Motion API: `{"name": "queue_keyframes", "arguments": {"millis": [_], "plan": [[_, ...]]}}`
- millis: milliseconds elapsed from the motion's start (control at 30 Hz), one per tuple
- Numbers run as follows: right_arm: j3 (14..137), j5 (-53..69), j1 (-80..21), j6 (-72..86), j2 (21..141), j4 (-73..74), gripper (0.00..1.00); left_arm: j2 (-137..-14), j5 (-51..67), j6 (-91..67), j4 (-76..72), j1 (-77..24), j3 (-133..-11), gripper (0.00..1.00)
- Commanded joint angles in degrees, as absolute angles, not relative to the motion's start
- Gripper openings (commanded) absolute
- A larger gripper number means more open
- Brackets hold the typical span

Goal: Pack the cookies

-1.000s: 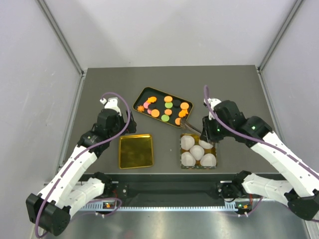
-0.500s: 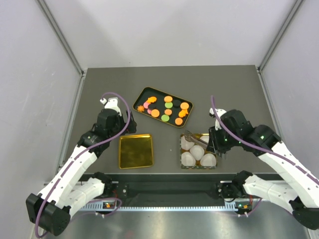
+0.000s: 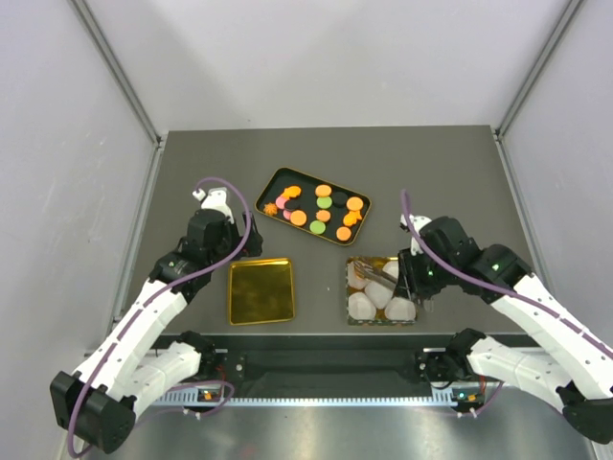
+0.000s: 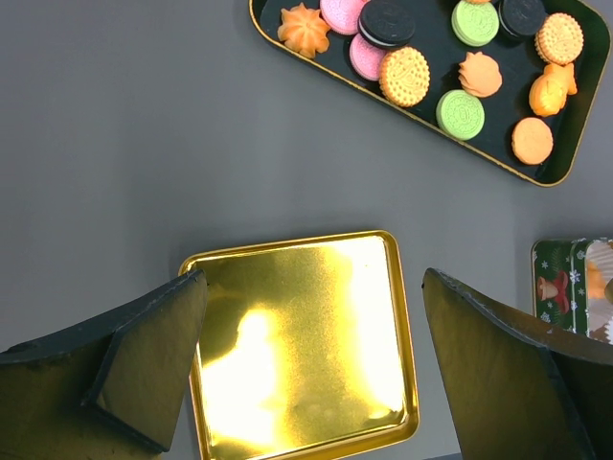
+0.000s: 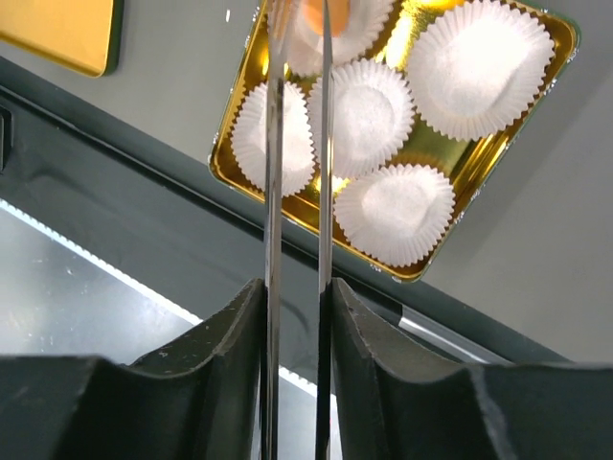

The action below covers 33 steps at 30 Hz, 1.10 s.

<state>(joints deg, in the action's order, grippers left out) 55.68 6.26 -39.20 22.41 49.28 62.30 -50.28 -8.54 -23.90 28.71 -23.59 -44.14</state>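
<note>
Several cookies [image 3: 321, 206] in orange, green, pink and black lie on a black tray [image 3: 271, 182]; the left wrist view shows the cookies [image 4: 421, 77] too. My right gripper [image 3: 412, 278] is shut on metal tongs [image 3: 369, 271]. The tongs [image 5: 273, 192] reach over a gold tin [image 5: 565, 29] of white paper cups [image 5: 479, 67]. An orange cookie [image 5: 314, 14] sits between the blade tips, over the far cup. My left gripper [image 4: 314, 278] hangs open above a gold lid [image 4: 297, 345], holding nothing.
The gold lid [image 3: 261, 290] lies left of the tin [image 3: 381, 318], both near the table's front edge. The black tray sits behind them at mid-table. Grey walls close in the sides and back.
My right arm swung the tongs from the black tray back to the tin and they now sit over the far-left cup. The left arm stayed still.
</note>
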Motion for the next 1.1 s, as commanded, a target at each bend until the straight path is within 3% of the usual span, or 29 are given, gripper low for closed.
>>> {"name": "queue_keyframes", "arguments": {"millis": [0,533,800,1067], "plan": [[55.8,6.6,-38.8,23.0,49.0,57.9,0.33,-50.5,-8.4,-23.4,27.6,-23.4,-45.7,0.99],[64.2,3.8,-38.8,20.4,52.8,59.2,0.44,-50.6,-8.3,-23.3,27.5,-23.4,-45.7,0.99],[70.1,0.9,-38.0,16.4,66.1,49.1,0.43,-50.6,-8.4,-23.3,27.7,-23.4,-45.9,0.99],[75.3,7.9,-32.4,14.4,80.5,40.7,0.43,-50.5,-8.9,-23.3,27.7,-23.4,-45.7,0.99]]}}
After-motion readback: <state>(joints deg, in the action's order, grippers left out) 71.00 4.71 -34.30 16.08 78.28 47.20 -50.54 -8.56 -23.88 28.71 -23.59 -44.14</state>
